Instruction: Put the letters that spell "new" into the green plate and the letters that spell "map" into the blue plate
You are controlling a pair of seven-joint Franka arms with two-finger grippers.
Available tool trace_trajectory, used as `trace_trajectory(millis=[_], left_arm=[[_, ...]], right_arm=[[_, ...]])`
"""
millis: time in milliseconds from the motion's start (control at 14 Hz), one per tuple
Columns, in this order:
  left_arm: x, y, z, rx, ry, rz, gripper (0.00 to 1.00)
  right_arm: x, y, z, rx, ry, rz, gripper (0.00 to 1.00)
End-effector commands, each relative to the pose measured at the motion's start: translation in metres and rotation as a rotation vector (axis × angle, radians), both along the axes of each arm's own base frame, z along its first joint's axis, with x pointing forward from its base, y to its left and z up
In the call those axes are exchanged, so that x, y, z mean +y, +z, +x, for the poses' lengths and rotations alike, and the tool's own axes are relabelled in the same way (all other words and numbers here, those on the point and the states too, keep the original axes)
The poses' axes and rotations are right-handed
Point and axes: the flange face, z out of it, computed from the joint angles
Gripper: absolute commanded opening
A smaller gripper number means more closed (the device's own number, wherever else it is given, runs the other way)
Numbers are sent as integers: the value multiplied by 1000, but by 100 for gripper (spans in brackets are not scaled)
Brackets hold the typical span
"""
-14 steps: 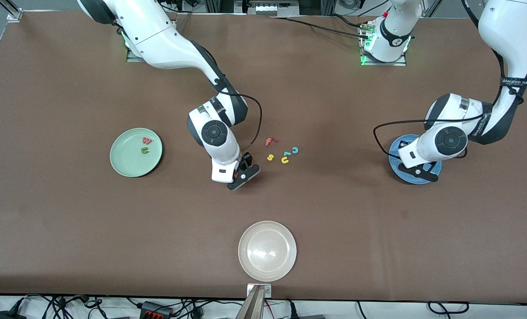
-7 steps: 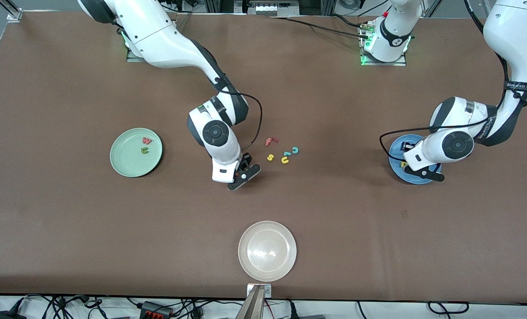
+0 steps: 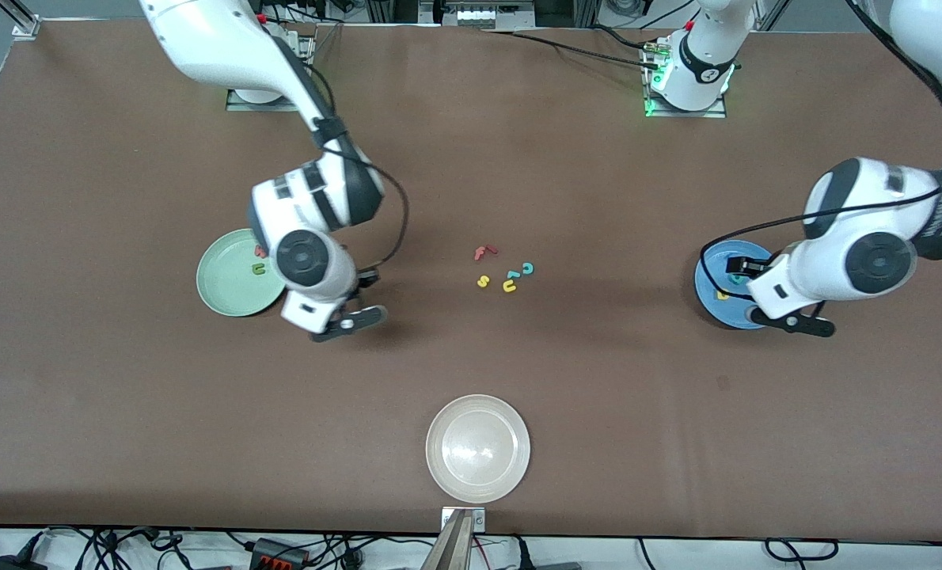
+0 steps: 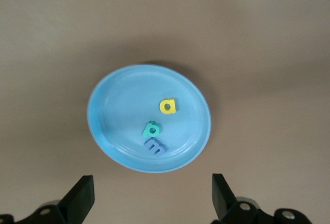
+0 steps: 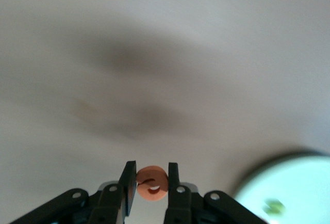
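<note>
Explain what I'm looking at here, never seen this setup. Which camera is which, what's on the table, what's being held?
Two white robot arms stand at a brown table. The wide picture looks down from a high camera facing them; the other two come from cameras on each arm's wrist.

The right gripper is shut on the orange "e", over the table beside the green plate, which holds an olive "n" and a red "w", partly hidden.

The left gripper is open above the blue plate, where the yellow "a", teal letter and blue "m" lie.

Mid-table sits a cluster of spare letters. The cream plate, nearest the front camera, holds no letters.
</note>
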Motion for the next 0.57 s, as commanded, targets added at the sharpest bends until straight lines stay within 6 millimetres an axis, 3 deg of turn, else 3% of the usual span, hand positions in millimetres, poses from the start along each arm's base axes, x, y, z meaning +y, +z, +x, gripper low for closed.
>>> trace_trajectory(millis=[0, 71, 214, 356, 498], left_arm=[[14, 96, 25, -65, 62, -37, 100], [14, 116, 27, -89, 67, -42, 100], [12, 159, 26, -115, 78, -58, 100], [5, 196, 20, -146, 90, -59, 100], [22, 214, 12, -163, 150, -90, 100]], right_arm=[[-81, -6, -31, 59, -118, -16, 0], [-106, -14, -38, 84, -152, -24, 0], [-125, -23, -45, 115, -184, -32, 0], [-161, -27, -39, 125, -221, -28, 0], [-196, -33, -35, 136, -251, -19, 0]])
